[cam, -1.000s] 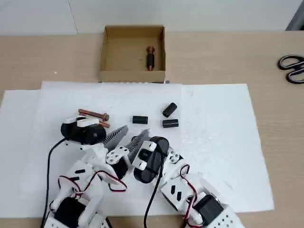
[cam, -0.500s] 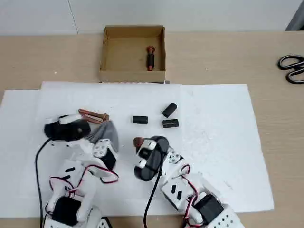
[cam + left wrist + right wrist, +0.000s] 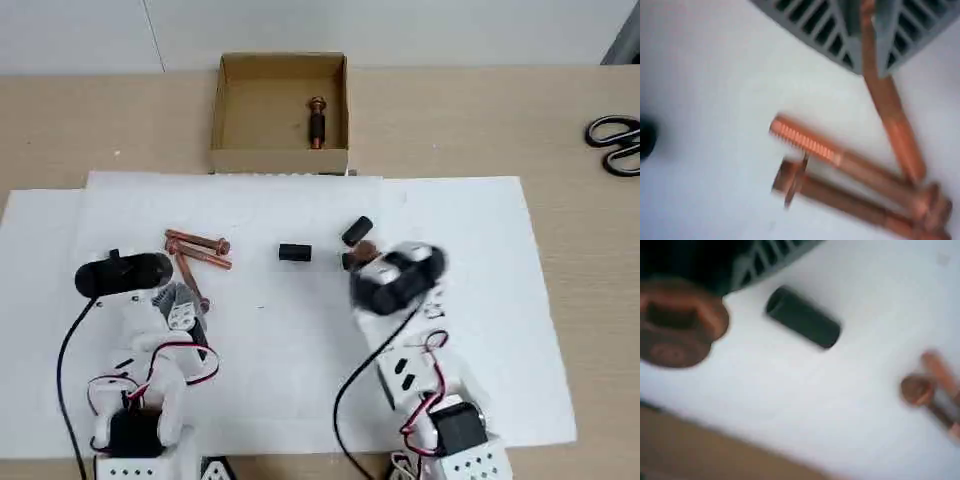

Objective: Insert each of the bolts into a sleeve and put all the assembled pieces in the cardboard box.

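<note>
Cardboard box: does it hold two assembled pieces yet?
No, the cardboard box holds only one assembled piece, a bolt in a dark sleeve lying on its floor.

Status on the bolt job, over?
Left tool shut on bolt; right tool shut on second bolt, near sleeves. One assembled piece in cardboard box. Two loose bolts by left tool.

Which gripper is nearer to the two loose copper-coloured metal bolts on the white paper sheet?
Left. The left gripper, shut on a third copper bolt, sits beside the two loose copper bolts; the right gripper, holding another bolt, is across the white paper by the black cylindrical sleeves.
</note>
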Robot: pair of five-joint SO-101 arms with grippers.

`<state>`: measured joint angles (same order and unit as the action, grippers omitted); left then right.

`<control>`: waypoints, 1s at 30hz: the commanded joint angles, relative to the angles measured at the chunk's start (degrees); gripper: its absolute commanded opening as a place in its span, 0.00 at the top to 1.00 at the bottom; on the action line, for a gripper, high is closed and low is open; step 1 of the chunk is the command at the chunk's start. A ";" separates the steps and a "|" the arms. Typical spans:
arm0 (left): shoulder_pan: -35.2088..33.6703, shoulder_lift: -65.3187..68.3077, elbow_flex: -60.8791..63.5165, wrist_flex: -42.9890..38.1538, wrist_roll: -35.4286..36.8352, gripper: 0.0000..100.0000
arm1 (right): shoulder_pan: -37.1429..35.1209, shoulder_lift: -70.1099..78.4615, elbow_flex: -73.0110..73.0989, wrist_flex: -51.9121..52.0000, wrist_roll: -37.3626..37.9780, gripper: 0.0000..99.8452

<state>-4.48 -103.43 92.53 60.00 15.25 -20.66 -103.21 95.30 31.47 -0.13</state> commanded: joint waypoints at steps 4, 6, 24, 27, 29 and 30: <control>-0.09 -0.62 1.19 0.18 -3.34 1.00 | 5.49 -0.57 -9.76 -5.93 -3.69 1.00; -0.09 -0.62 1.19 0.09 -3.34 1.00 | 6.29 -0.57 -12.48 -5.93 -3.78 1.00; -0.09 -0.62 1.01 0.09 -3.25 1.00 | 6.11 42.15 -40.09 -16.92 -4.04 1.00; -0.09 -0.62 1.01 0.09 -3.25 1.00 | 6.02 54.29 -46.59 -18.15 -4.04 1.00; -0.09 -0.62 1.01 0.09 -3.25 1.00 | 6.02 62.11 -51.43 -18.68 -4.04 1.00; -0.09 -0.62 1.01 0.09 -3.25 1.00 | 6.02 66.15 -54.15 -18.77 -4.04 1.00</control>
<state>-4.48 -103.43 93.93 60.00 12.44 -14.77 -47.30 50.64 15.03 -3.56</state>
